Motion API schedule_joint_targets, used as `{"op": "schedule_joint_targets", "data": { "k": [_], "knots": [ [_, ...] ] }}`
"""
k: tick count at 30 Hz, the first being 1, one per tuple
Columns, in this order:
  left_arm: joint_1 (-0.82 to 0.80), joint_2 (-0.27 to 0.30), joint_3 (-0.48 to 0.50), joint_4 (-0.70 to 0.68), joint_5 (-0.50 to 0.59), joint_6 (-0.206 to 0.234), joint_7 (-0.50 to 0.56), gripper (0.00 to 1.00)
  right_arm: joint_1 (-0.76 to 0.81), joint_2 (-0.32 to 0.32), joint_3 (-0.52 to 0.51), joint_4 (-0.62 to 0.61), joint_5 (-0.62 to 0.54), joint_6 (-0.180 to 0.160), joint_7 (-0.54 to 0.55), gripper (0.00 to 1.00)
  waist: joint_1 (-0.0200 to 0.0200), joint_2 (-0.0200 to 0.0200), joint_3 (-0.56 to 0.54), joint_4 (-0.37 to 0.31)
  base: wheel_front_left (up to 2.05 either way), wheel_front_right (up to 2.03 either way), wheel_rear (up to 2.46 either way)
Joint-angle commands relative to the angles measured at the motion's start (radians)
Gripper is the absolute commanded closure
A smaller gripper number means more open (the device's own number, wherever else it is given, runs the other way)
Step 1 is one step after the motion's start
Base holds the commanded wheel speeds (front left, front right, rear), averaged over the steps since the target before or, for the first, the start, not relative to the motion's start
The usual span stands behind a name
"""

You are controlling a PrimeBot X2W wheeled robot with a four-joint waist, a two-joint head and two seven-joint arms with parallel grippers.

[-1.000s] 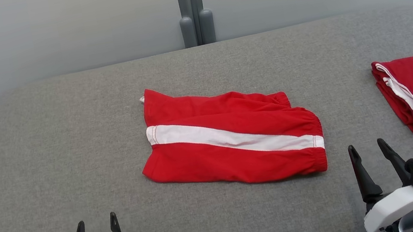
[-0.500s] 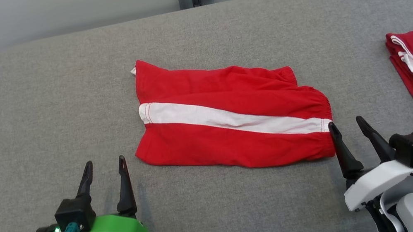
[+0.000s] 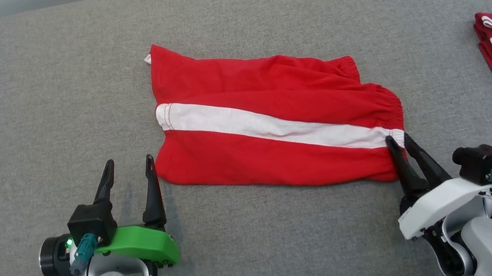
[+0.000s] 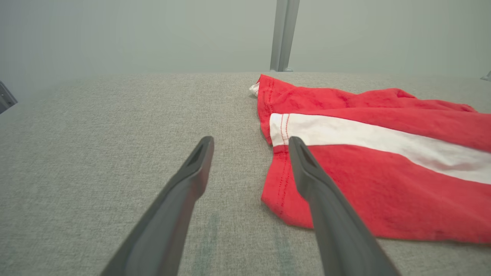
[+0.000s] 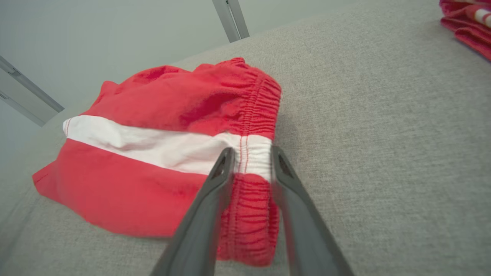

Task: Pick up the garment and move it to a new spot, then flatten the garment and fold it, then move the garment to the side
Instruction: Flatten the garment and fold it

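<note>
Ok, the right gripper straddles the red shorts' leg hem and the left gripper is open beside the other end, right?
Not the leg hem: the right gripper straddles the elastic waistband of the red shorts, per the right wrist view. The left gripper is open beside the other end.

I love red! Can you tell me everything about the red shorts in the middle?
The shorts are bright red soft cloth with one wide white stripe from hem to gathered elastic waistband. They lie flat, a bit rumpled, on the grey surface. The right gripper has its fingers either side of the waistband at the stripe; the left gripper, open, sits just beside the hem corner.
</note>
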Motion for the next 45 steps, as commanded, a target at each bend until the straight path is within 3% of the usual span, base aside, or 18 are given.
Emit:
{"op": "schedule_joint_targets", "data": {
  "k": [1,9,17,25,36,43,45],
  "knots": [
    [-0.02,0.003,-0.001,0.001,0.0,0.0,0.0,0.0,-0.018,-0.009,0.005,0.001,0.009,-0.001,-0.002,0.98,0.0,0.0,0.005,-0.001,0.0,0.0,0.0],
    [-0.073,0.003,0.001,0.046,-0.024,-0.024,0.0,0.0,-0.028,-0.04,0.016,-0.035,0.023,-0.001,-0.002,1.0,0.0,0.0,0.033,-0.012,0.0,0.0,0.0],
    [-0.193,0.003,-0.025,0.197,-0.12,-0.064,0.0,0.0,-0.025,-0.064,0.034,-0.057,0.019,-0.001,-0.002,1.0,0.0,0.0,0.065,-0.044,0.0,0.0,0.0],
    [-0.326,0.076,-0.214,0.3,-0.325,-0.065,0.0,0.0,-0.056,-0.058,0.07,-0.06,0.006,-0.001,-0.002,1.0,0.0,0.0,0.093,-0.066,0.0,0.0,0.0],
    [-0.39,0.177,-0.39,0.323,-0.568,-0.065,0.0,0.0,-0.069,-0.053,0.078,-0.064,0.004,-0.001,-0.002,1.0,0.0,0.0,0.115,-0.083,0.0,0.0,0.0],
    [-0.408,0.216,-0.46,0.308,-0.66,-0.066,0.0,0.0,-0.072,-0.051,0.082,-0.064,0.004,-0.001,-0.002,1.0,0.0,0.0,0.121,-0.085,0.0,0.0,0.0],
    [-0.41,0.219,-0.49,0.304,-0.686,-0.066,0.0,0.27,-0.074,-0.05,0.082,-0.063,0.005,-0.001,-0.002,1.0,0.0,0.0,0.122,-0.085,0.0,0.0,0.0]
  ]
}}
